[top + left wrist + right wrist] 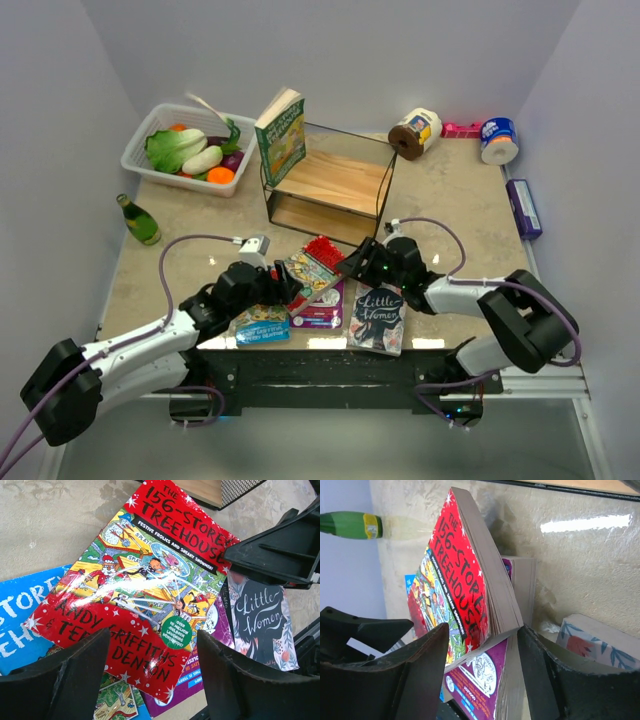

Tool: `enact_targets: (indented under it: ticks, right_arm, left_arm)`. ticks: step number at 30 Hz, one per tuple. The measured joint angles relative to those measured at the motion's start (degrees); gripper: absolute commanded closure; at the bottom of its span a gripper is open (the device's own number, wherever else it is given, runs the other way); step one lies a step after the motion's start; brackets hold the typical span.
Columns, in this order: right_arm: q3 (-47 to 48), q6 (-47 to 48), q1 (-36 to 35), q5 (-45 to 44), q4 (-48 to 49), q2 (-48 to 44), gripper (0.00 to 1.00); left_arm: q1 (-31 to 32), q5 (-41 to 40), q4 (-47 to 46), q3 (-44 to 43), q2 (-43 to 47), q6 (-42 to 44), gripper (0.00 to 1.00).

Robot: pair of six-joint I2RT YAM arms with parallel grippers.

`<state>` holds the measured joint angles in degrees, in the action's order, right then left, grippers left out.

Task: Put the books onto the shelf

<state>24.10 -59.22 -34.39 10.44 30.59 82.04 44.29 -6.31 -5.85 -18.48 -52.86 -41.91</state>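
The shelf [330,185] stands mid-table, and a green book [280,135] leans upright on its left end. Four books lie near the front edge. A red Treehouse book [315,262] [140,585] rests tilted on a purple book [325,305] [480,680]. A blue book [262,325] lies to their left and grey Little Women [378,318] [260,625] to their right. My right gripper [355,265] [482,665] is part open around the red book's [455,595] corner, one finger on its cover, the other on its page edges. My left gripper [275,292] [152,675] hovers open over that book's near end.
A white basket [135,160] of vegetables sits at the back left, with a green bottle [140,220] in front of it. Along the back right are a tape roll [415,133] and a blue-and-white can [498,140]. A long purple box [523,208] lies at the right edge.
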Motion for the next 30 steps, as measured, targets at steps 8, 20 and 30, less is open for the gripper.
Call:
enact_targets:
  ticks: [8, 20, 30]
  right_arm:
    - [0.0, 0.8, 0.0, 0.0, 4.1, 2.9, 0.87]
    - [4.1, 7.6, 0.0, 2.5, -9.9, -12.4, 1.0]
    - [22.6, 18.4, -0.1, 12.9, -38.8, -24.8, 1.0]
  left_arm:
    - [0.0, 0.3, -0.7, 1.0, -0.7, -0.6, 0.26]
    - [0.0, -3.5, 11.2, -2.8, 9.8, -0.2, 0.18]
    - [0.0, -10.6, 20.9, -20.8, 20.0, 9.2, 0.0]
